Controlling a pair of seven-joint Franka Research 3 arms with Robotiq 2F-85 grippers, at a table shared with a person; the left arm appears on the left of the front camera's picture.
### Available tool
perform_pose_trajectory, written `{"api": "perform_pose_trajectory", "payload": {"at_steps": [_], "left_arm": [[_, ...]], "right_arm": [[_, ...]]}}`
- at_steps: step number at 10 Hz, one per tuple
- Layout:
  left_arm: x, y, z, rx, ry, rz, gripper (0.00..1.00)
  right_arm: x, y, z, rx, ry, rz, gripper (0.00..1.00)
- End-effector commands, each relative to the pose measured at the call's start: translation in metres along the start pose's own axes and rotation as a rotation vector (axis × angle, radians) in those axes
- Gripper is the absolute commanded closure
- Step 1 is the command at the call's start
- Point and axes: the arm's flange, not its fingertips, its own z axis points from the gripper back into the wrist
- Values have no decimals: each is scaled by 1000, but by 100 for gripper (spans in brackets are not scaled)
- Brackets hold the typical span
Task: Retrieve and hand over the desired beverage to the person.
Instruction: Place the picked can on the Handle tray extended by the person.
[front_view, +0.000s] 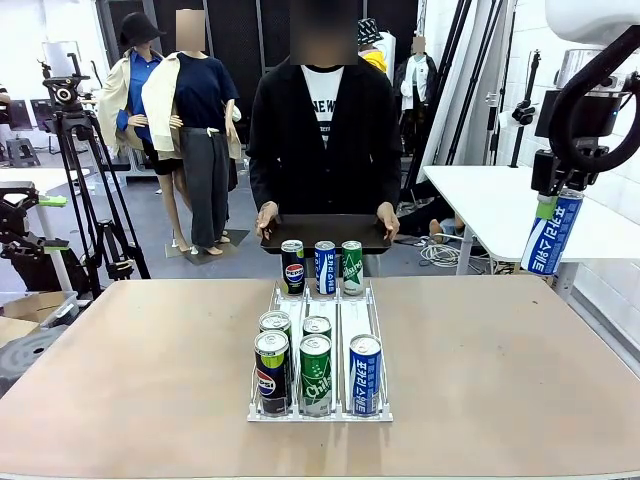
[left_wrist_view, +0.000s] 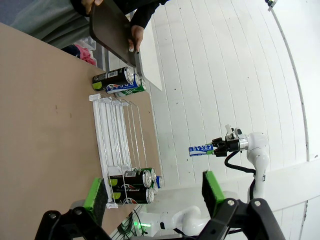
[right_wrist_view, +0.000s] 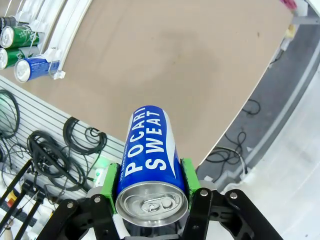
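Found the right gripper (right_wrist_view: 148, 182) clamped on a blue Pocari Sweat can (right_wrist_view: 149, 145), with green pads (right_wrist_view: 111, 185) pressed to both sides just below the top rim. In the front view, noted the same can (front_view: 551, 235) hanging under the right gripper (front_view: 548, 200), raised well above the table (front_view: 150, 360) and out toward its right side. Recorded the can's long axis as near upright, leaning slightly, lid end uppermost at the jaws.

Located the person (front_view: 322, 130) at the far side, centre, holding a dark tray (front_view: 325, 232) level by both ends. Placed the tray to the left of the held can and farther across the table. Judged the coming move to turn on that offset: a carry leftward and forward to the tray, can kept upright.

Saw the left gripper (left_wrist_view: 155, 192) spread open, holding nothing, well apart from the can. Judged the right arm the one placed to deliver.

Counted three far cans (front_view: 325, 267) at the far end of the rack (front_view: 320, 415), just below the tray, and five near cans (front_view: 316, 372) at its near end.
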Motion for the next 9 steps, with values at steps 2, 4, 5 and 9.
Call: {"api": "perform_pose_trajectory", "payload": {"at_steps": [2, 4, 5, 9], "left_arm": [[0, -2, 0, 0, 0, 1, 0], [0, -2, 0, 0, 0, 1, 0], [0, -2, 0, 0, 0, 1, 0], [0, -2, 0, 0, 0, 1, 0]], "right_arm": [[-1, 1, 2, -4, -3, -3, 89], [-1, 1, 2, -4, -3, -3, 89], [-1, 1, 2, -4, -3, -3, 89], [-1, 1, 2, -4, -3, -3, 89]]}}
